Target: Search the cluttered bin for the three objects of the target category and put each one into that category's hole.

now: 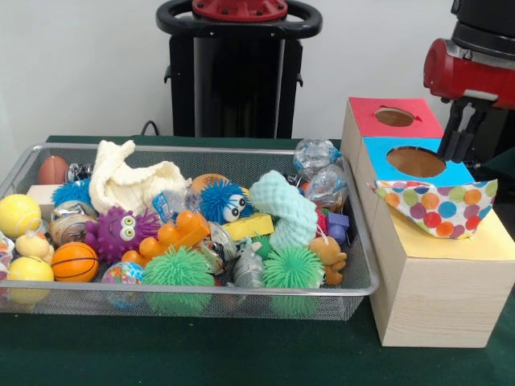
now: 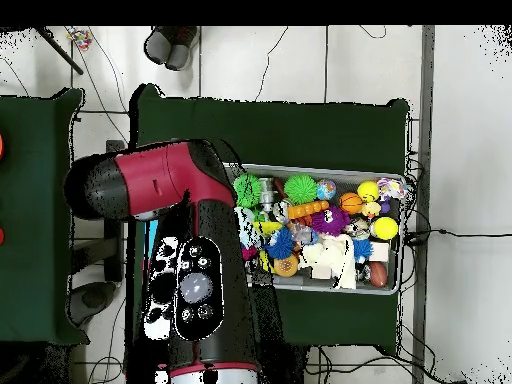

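- The arm (image 1: pixel 469 72) enters at the upper right of the front view, over the box (image 1: pixel 438 277).
- The gripper (image 1: pixel 460 137) hangs just above the blue hole (image 1: pixel 415 162); its claw is closed.
- A polka-dot cloth (image 1: pixel 438 205) drapes over the box top, below the blue hole.
- The red hole (image 1: pixel 394 117) lies behind the blue one, toward the top of the frame.
- The wire bin (image 1: pixel 185 293) fills the left and centre, packed with toys.
- Inside: a white knit cloth (image 1: pixel 129 183), a purple spiky toy (image 1: pixel 121 233), green spiky balls (image 1: pixel 179 269), a small basketball (image 1: pixel 74 261), and yellow balls (image 1: pixel 18 213) at the left edge.
- In the overhead view the arm (image 2: pixel 190 260) covers the box; the bin (image 2: pixel 395 285) sits centre-right.
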Robot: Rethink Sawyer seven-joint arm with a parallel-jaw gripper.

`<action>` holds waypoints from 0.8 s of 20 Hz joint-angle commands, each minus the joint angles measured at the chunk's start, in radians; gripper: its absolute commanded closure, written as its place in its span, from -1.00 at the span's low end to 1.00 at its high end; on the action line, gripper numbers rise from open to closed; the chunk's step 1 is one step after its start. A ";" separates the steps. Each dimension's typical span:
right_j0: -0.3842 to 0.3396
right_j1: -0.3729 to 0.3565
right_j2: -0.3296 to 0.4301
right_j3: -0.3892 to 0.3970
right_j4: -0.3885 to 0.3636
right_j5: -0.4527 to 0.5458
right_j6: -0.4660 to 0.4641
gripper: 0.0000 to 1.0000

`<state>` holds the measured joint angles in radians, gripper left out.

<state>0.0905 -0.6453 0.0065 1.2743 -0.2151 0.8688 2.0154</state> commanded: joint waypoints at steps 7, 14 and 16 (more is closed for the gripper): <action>-0.019 0.078 0.003 0.019 -0.043 0.032 0.046 1.00; -0.006 0.143 -0.055 -0.099 -0.069 0.065 0.097 1.00; -0.013 0.149 -0.053 -0.097 -0.055 0.041 0.094 1.00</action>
<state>0.0940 -0.5746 -0.0285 1.2136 -0.2153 0.8688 2.0154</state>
